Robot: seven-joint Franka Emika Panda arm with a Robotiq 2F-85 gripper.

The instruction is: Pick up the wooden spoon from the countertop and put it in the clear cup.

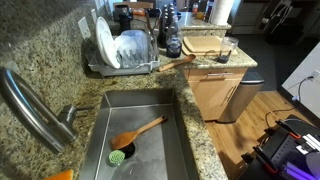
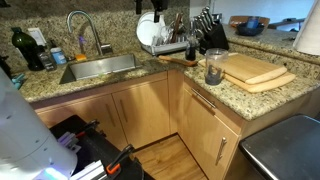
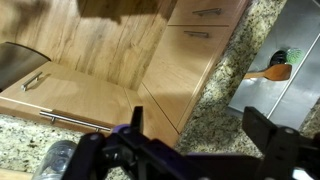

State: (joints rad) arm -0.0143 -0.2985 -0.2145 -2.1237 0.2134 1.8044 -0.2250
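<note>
- Standing here, I am seeing nothing of the job done yet. The wooden spoon [image 1: 178,63] is lying flat on the countertop [image 1: 40,70], between the dish rack [image 1: 120,50] and the cutting boards [image 1: 205,43], and it is showing in both exterior views [image 2: 176,60].
- The clear cup [image 2: 214,68] is standing upright just beside the cutting boards. It is sitting near the spoon but apart from it, and it is looking empty.
- The gripper [image 3: 195,120] is hanging out over the cabinet fronts [image 3: 100,60], its fingers [image 3: 135,120] spread wide and gripping nothing.
- The wrist view is taking in cabinet doors and the counter's edge, so I am judging the arm to be well short of the spoon.
- A bigger orange-brown spatula [image 1: 140,128] is resting in the sink [image 1: 100,120] beside a green scrubber [image 1: 118,155]. That is not the one wanted.
- By my reckoning everything is waiting to be done: reaching the slim spoon, closing on its handle, lifting it, carrying it over the cup and letting it drop in.
</note>
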